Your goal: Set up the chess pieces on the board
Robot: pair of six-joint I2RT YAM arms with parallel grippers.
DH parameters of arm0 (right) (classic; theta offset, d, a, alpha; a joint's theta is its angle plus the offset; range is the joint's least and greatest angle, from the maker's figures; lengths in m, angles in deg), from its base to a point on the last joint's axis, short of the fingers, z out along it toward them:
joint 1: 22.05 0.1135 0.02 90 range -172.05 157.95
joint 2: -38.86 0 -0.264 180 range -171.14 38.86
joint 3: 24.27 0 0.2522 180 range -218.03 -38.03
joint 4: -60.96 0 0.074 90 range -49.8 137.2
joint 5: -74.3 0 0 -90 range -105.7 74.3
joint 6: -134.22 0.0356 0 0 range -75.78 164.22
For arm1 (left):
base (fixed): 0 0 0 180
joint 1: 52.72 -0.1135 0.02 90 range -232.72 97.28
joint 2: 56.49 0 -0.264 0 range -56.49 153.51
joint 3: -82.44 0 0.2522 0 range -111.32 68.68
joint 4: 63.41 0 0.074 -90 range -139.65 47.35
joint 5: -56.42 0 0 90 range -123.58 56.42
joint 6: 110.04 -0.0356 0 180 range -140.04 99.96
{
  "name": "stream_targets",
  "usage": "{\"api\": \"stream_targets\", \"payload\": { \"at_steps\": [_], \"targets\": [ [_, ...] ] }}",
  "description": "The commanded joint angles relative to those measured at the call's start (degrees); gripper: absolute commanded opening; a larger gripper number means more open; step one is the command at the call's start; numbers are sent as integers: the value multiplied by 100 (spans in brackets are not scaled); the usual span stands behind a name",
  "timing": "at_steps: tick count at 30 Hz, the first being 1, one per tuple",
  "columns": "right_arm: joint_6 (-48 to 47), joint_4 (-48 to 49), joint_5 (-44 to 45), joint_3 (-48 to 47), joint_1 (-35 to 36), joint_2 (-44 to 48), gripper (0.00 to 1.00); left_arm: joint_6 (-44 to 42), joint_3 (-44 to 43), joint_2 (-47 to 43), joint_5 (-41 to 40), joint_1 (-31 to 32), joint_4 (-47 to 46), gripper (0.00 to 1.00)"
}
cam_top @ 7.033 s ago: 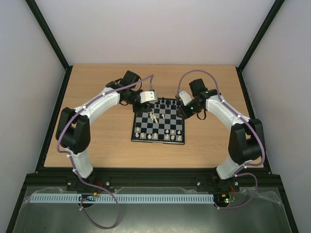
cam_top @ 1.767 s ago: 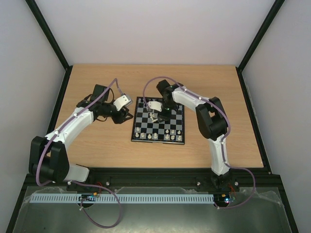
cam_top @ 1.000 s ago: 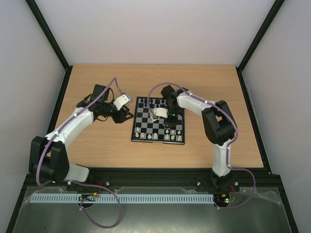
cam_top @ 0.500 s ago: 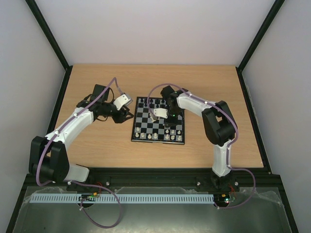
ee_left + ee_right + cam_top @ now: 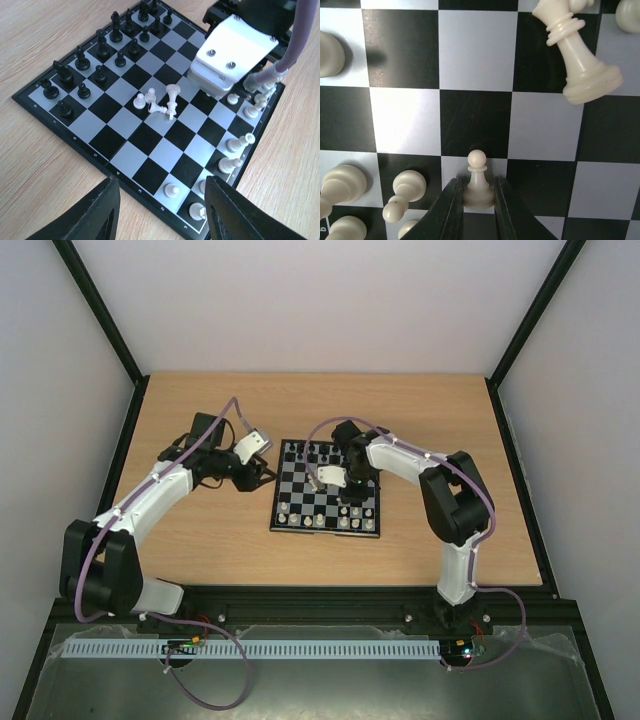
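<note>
The right pincer (image 5: 478,186) pinches a white pawn (image 5: 479,172) by its base, the pawn upright over a pale square of the board (image 5: 150,137). Near it a larger white piece (image 5: 582,65) shows tilted across a dark square. The left pincer (image 5: 161,200) hangs spread and empty above the desk (image 5: 200,530), beside the board's left edge. Black pieces (image 5: 102,47) stand in two rows along the far side; white pieces (image 5: 235,145) line the near side, and a few loose ones (image 5: 160,105) sit mid-board
</note>
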Motion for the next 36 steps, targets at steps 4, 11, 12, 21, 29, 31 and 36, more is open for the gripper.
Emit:
{"api": "stream_targets", "payload": {
  "at_steps": [4,11,12,21,29,31,36],
  "targets": [
    [1125,-243,-551,-280,17,268,11,1961,-124,315,387,-77,-908,52],
    [2631,-457,-1710,-1096,7,338,11,4332,28,894,1600,-117,-2391,56],
    [2795,-432,-1805,-1146,7,337,11,4559,63,980,1796,-116,-2567,56],
    [3428,-242,-2097,-1441,7,363,11,5725,404,1485,2470,-69,-3787,53],
    [3532,-195,-2291,-1583,13,338,11,5800,314,1844,2555,106,-3836,45],
    [3537,-187,-2294,-1602,14,333,12,5810,259,1953,2562,147,-3828,42],
    [3541,-163,-2259,-1584,12,302,12,5724,97,2125,2732,302,-3858,39]
  ]
}}
